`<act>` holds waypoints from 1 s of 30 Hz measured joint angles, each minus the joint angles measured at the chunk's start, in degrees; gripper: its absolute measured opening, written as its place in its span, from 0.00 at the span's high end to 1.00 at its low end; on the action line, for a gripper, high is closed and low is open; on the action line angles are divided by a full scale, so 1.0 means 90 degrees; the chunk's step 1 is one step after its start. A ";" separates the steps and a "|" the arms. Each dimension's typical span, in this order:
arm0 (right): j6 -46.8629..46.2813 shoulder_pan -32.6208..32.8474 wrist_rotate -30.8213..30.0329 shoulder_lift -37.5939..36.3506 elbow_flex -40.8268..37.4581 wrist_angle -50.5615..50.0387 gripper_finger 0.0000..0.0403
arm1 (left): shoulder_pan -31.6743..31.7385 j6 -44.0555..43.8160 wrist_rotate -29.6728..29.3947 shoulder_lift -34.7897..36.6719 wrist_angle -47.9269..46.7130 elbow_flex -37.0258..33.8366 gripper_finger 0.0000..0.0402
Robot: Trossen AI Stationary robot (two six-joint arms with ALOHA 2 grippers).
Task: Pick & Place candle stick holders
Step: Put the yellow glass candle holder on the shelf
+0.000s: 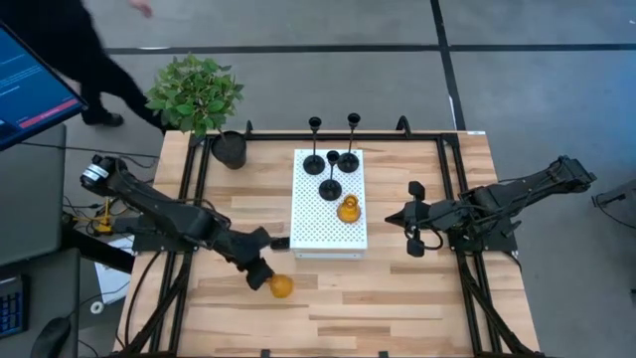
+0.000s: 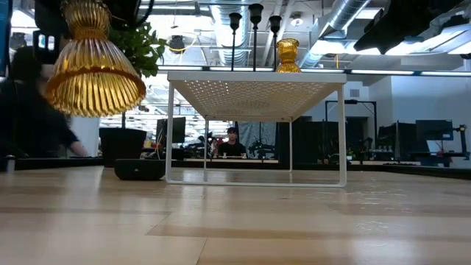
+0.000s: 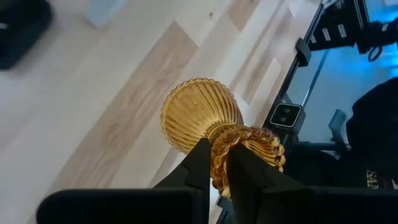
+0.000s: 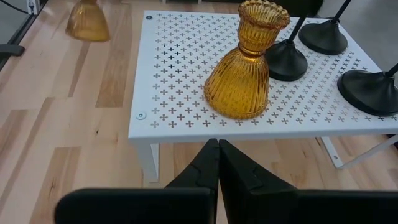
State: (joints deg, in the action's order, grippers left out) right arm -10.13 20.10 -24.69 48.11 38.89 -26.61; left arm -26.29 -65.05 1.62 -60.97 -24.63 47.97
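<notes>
The left tool (image 1: pixel 260 273) is gripping an amber holder (image 1: pixel 282 287) by the rim of its scalloped cup, its two dark fingers (image 3: pixel 202 163) pinching it from either side. That holder is hanging in the air above the bare wooden worktop (image 1: pixel 397 298), near the front edge and left of the white perforated stand (image 1: pixel 318 234); in the low view it is showing high at the left, flared end downward, clear of the wood.

The second amber holder (image 1: pixel 348 210) is standing upright on the white stand, toward its right side, wide ribbed base down and scalloped cup up. Three black holders are sitting on the far half of the stand: one at the far left (image 1: pixel 314 163), one at the far right (image 1: pixel 348 160), and a third (image 1: pixel 330 189) a little nearer, between them and just beside the amber one. Their thin stems are pointing up from round disc bases.

The right tool (image 1: pixel 415 217) is waiting to the right of the stand, pointing toward it, fingers (image 4: pixel 208 168) pressed together and holding nothing.

A potted plant (image 1: pixel 197 95) is standing at the far left corner of the worktop, with a person's dark sleeve (image 1: pixel 94 65) passing behind it.
</notes>
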 joint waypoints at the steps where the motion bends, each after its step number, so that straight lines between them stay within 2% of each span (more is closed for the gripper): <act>1: 0.0000 0.0000 0.0001 0.0000 0.0000 0.0000 1.00 | 0.0000 -0.0037 -0.0064 0.0115 -0.0137 0.0008 0.92; 7: -0.0002 0.0000 0.0000 -0.0001 0.0000 0.0002 1.00 | 0.0005 0.0195 -0.0508 0.0455 -0.0998 0.0676 0.92; 11: -0.0002 0.0000 0.0000 0.0000 0.0000 0.0002 1.00 | 0.0096 0.0761 -0.0677 0.0393 -0.1424 0.1492 0.92; 15: -0.0001 0.0000 0.0000 0.0000 0.0000 0.0002 1.00 | 0.0336 0.1257 -0.0989 0.0174 -0.2463 0.2469 0.92; 19: 0.0000 0.0001 0.0000 -0.0001 0.0000 0.0002 1.00 | 0.0811 0.1834 -0.0998 -0.0151 -0.3155 0.3382 0.92; 23: 0.0000 0.0001 0.0000 0.0001 0.0000 0.0000 1.00 | 0.1357 0.2483 -0.0832 -0.0552 -0.3405 0.4084 0.92; 30: 0.0000 0.0002 0.0000 0.0001 0.0000 -0.0135 1.00 | 0.2306 0.2702 -0.0336 -0.1321 -0.4101 0.4539 0.92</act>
State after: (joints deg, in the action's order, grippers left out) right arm -10.13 20.11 -24.69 48.11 38.89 -27.83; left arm -5.53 -40.73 -1.41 -72.85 -61.54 88.82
